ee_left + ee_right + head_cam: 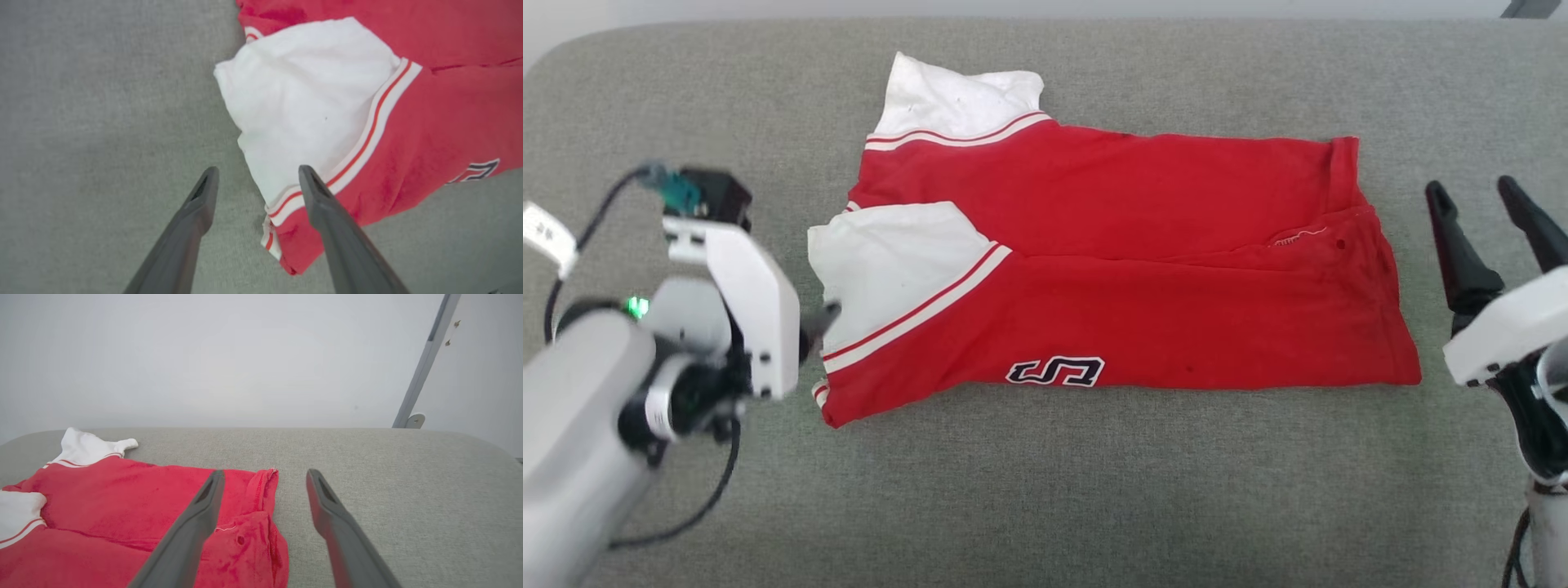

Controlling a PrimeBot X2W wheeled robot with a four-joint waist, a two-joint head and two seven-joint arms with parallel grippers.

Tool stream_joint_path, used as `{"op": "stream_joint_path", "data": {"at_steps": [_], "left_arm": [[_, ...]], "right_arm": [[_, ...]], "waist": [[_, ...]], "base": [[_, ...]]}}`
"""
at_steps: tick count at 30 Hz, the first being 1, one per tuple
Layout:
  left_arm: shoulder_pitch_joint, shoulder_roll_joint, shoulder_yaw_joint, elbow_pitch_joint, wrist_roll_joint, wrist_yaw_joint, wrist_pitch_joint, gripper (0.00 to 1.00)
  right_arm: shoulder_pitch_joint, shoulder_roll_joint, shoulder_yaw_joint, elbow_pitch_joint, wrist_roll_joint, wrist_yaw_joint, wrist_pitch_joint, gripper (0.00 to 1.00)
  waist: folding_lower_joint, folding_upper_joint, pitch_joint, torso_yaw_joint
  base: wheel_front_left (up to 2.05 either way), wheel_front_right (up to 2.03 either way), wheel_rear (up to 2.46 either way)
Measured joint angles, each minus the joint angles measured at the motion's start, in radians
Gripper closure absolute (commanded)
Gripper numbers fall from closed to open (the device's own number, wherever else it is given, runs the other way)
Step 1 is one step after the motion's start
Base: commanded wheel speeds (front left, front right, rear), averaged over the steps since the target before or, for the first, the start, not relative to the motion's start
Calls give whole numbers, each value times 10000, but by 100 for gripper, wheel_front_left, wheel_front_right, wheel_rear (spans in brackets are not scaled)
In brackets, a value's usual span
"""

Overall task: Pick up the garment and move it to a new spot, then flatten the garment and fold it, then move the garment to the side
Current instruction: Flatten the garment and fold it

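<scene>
The garment point(1135, 245), a red jersey-style T-shirt, lies folded lengthwise across the middle of the grey padded table point(1045, 506), closer to the far edge than the near one. Its two white sleeves point toward the table's left end: one sleeve point(956, 102) sticks out at the far side, the other point(890, 261) lies on top of the red cloth, each bordered by red-white striped trim point(369, 130). The hem point(1343, 175) faces the right end. A piece of black, white-outlined lettering point(1055, 371) shows along the near fold.

The left gripper point(257, 170) sits at the garment's left end with its fingers spread apart and nothing between them. One finger point(322, 204) crosses the near sleeve's trim; it does not touch the cloth.

The right gripper point(1470, 186) stands just beside the hem end, clear of the cloth, its fingers likewise parted and empty.
</scene>
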Motion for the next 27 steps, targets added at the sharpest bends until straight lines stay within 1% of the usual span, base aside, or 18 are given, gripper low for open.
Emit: {"op": "stream_joint_path", "data": {"at_steps": [3,6,9,13,15,20,23,27], "left_arm": [[715,441,2,-1039,-88,608,113,0],[1254,740,19,-1885,-261,1118,150,0],[1774,924,44,-2362,-397,1536,146,0],[2227,1026,12,-2543,-466,1912,100,0],[2366,1043,2,-2514,-451,2019,46,0],[2441,907,27,-1977,-500,1954,-198,0],[2430,639,100,-1384,-606,1852,-291,0],[2314,320,140,-723,-809,1532,-303,0]], "right_arm": [[297,255,-242,-474,-282,0,-598,0],[526,447,-410,-878,-531,0,-1208,0],[727,675,-474,-1070,-706,0,-1682,0],[934,984,-535,-1308,-884,0,-2113,0],[1030,1068,-489,-1375,-947,0,-2180,0],[1272,1358,-439,-1475,-922,0,-2138,0],[1365,1398,-336,-1494,-897,0,-1916,0],[1512,1430,-201,-1452,-763,0,-1436,0]], "waist": [[0,0,-79,-40],[0,0,-118,-111],[0,0,-154,-209],[0,0,-167,-371],[0,0,-138,-461],[0,0,-22,-666],[0,0,44,-769],[0,0,114,-866]], "base": [[0,0,0],[0,0,0],[0,0,0],[0,0,0],[0,0,0],[0,0,0],[0,0,0],[0,0,0]]}}
